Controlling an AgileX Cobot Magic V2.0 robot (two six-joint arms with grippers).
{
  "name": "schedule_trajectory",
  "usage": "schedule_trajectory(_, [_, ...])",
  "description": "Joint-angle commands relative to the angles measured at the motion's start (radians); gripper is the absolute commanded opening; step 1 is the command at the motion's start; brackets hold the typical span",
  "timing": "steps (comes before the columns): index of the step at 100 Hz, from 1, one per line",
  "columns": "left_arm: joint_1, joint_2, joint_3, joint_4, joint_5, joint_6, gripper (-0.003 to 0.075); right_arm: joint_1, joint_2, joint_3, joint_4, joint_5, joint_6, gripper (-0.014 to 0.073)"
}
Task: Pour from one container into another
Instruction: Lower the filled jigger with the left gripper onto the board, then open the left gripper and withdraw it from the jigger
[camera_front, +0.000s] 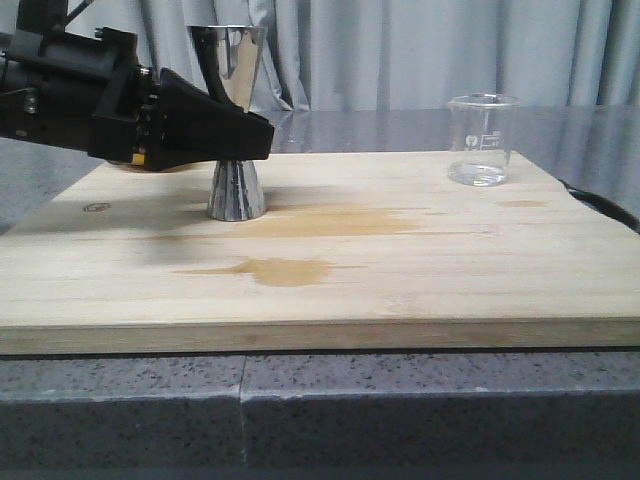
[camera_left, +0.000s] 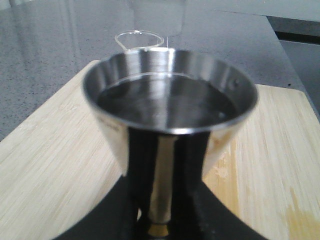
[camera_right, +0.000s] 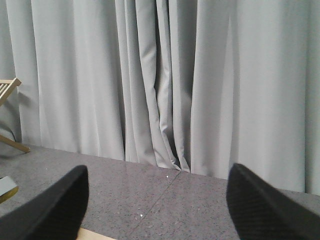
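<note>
Right, the jigger (camera_front: 237, 120) stands upright on the wooden board (camera_front: 400, 270), toward its back-left, w/ the left gripper (camera_front: 262, 138) reaching in from the left at about the waist. From the front the black fingers (camera_front: 215, 125) cover the middle of the jigger, so only the flared base and the upper cup show; the base sits on the board. In the left wrist view the jigger (camera_left: 170, 100) fills the frame right betw. the two dark fingers (camera_left: 135, 165), which flank the narrow stem on both sides & look pressed to it, so that gripper seems pinched on the jigger's waist. A bit of gold shows low at the stem. Top cup holds clear liquid, level a little under the rim. The beaker (camera_front: 483, 140) stands upright at the back-right of the board, well apart from the jigger & the left gripper, nothing touching it; looks near empty, maybe a thin bit of liquid at the bottom, can't say for sure. It also peeks over the far rim of the jigger in the left wrist view (camera_left: 140, 40). Board has darker wet-looking patches (camera_front: 285, 270) in front of & beside the jigger. Right gripper (camera_right: 157, 210) shows only in its own view: two black fingers (camera_right: 55, 210) spread wide, nothing betw. them, facing the grey curtain (camera_right: 160, 80) & a dark speckled counter (camera_right: 165, 200).
</note>
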Motion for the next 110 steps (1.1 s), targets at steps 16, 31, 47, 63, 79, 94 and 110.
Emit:
schedule_trajectory(16, [0.002,-0.037,-0.018,-0.036,0.048,0.002,-0.0004,-0.001,-0.007,-0.024,-0.014,-0.069,-0.007,0.0497])
schedule_trajectory(31, [0.002,-0.037,-0.018,-0.036,0.038,0.002,0.012,-0.001,-0.007,-0.024,-0.014,-0.071,-0.007,0.0497])
schedule_trajectory(47, [0.002,-0.037,-0.018,-0.04,0.03,0.002,0.0268,-0.001,-0.007,-0.024,-0.014,-0.083,-0.007,0.0497])
schedule_trajectory(63, [0.002,-0.037,-0.018,-0.04,0.03,0.002,0.0342,-0.001,-0.007,-0.024,-0.014,-0.084,-0.007,0.0497])
schedule_trajectory(79, [0.002,-0.037,-0.018,-0.04,0.016,0.002,0.0425,-0.001,-0.007,-0.024,-0.014,-0.087,-0.007,0.0497])
schedule_trajectory(94, [0.009,-0.037,-0.018,-0.036,0.014,-0.016,0.0487,-0.001,-0.007,-0.024,-0.014,-0.088,-0.007,0.0496])
schedule_trajectory(110, [0.055,-0.039,-0.02,0.013,0.035,-0.12,0.0487,-0.001,-0.007,-0.024,-0.014,-0.089,-0.007,0.0495])
